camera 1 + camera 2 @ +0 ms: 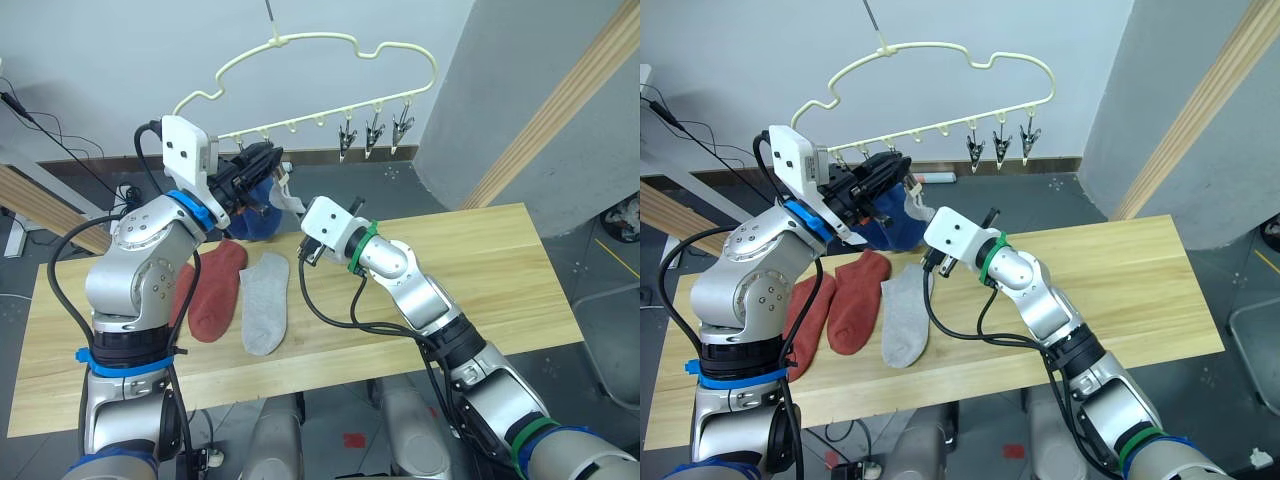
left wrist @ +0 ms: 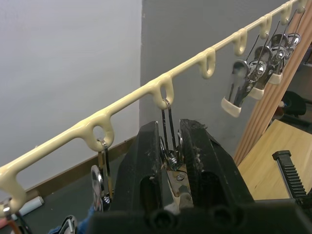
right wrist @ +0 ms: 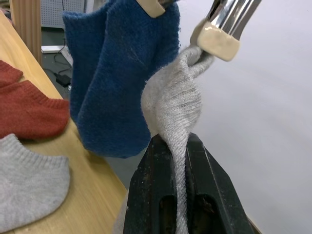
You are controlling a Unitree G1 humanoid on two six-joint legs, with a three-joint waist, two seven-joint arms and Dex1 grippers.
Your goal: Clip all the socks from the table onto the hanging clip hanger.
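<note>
Left gripper (image 2: pixel 171 161) pinches clip (image 2: pixel 171 168) open | right gripper (image 3: pixel 179 183) clamps grey sock (image 3: pixel 175 105), feeding cuff into clip | blue socks (image 3: pixel 117 73) already hung on hanger (image 1: pixel 330 45).

Both arms are silver-grey metal with rounded joints and loose black cables. The left hand (image 1: pixel 255 165) has black fingers behind a white wrist box and blue band; the right wrist wears a green band.

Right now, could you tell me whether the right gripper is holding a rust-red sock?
No, the right gripper is shut on a light grey sock, while the rust-red socks lie flat on the table.
</note>
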